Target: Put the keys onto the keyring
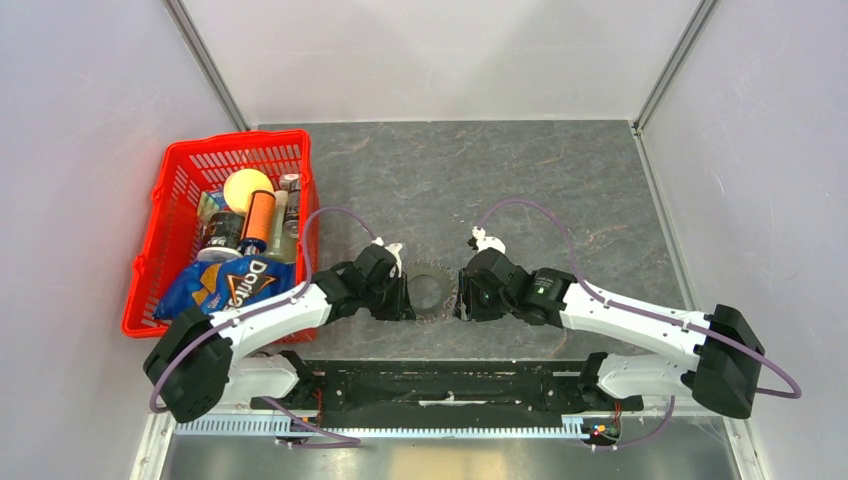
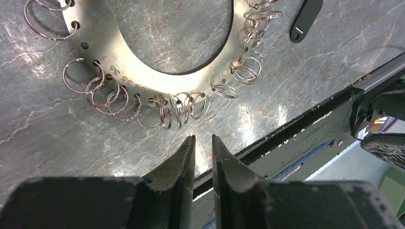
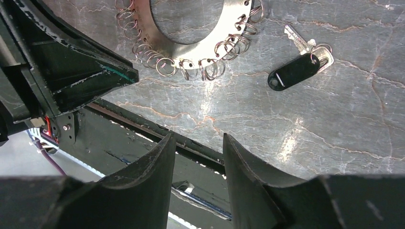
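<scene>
Keyring (image 3: pixel 191 51): you see a flat, bright metal plate cut as a broad ring with a large round hole. Small holes are drilled around its outer edge, and many thin wire split rings (image 2: pixel 119 100) hang from them, fanned outward and overlapping. It lies flat on the grey marbled tabletop (image 1: pixel 560 180).

Key (image 3: pixel 297 39): a single silver blade joined by a small wire loop to a glossy black oval tag (image 3: pixel 292 72) with one hole at its end. It lies flat just beside the keyring's outer edge, apart from it and not threaded on. From above you cannot make it out.

Left claw (image 2: pixel 203 148): low at one side of the keyring, its tips pointing at the fringe of split rings. The fingers stand a narrow slit apart and nothing is between them.

Right claw (image 3: pixel 198 152): at the opposite side of the keyring. Its fingers are spread clearly wider and hold nothing. The key lies beyond its tips, untouched.

Red basket (image 1: pixel 150 240): filled with groceries, well away from the keyring, past the left claw.
</scene>
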Controlling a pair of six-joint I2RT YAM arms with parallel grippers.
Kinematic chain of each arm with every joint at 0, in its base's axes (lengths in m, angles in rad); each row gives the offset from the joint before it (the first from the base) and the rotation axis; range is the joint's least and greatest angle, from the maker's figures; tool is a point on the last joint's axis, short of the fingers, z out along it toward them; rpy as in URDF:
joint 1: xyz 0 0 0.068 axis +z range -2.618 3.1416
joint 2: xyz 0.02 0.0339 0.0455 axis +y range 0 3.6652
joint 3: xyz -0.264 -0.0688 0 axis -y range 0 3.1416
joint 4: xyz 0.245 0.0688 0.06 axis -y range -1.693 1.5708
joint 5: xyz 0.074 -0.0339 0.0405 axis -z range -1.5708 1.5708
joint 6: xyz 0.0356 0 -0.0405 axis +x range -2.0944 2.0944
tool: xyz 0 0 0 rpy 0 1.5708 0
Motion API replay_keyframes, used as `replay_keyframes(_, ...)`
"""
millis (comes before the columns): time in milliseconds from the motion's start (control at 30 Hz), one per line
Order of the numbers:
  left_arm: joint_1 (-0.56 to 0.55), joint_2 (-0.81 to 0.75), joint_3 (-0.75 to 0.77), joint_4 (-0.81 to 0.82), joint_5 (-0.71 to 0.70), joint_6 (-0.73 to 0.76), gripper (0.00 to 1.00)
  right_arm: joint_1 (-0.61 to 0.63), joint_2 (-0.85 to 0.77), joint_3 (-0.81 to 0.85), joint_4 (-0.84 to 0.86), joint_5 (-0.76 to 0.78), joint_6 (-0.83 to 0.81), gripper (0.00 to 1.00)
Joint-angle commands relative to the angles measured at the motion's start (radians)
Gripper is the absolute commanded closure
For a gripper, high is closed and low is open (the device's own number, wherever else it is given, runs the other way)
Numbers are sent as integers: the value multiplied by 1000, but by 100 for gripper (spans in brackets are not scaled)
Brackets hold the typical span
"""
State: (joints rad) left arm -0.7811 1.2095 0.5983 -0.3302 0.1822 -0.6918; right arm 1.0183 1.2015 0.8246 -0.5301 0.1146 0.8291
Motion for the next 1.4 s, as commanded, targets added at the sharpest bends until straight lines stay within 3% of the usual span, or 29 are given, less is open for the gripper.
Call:
replay_keyframes(0,-3,23,5,57,-21,-9,75,2,-25,-12,9,32,13,51)
replay_keyframes(1367,-4,95,-6,95,-47,-11,76,2,-37,-32,9,27,23,48)
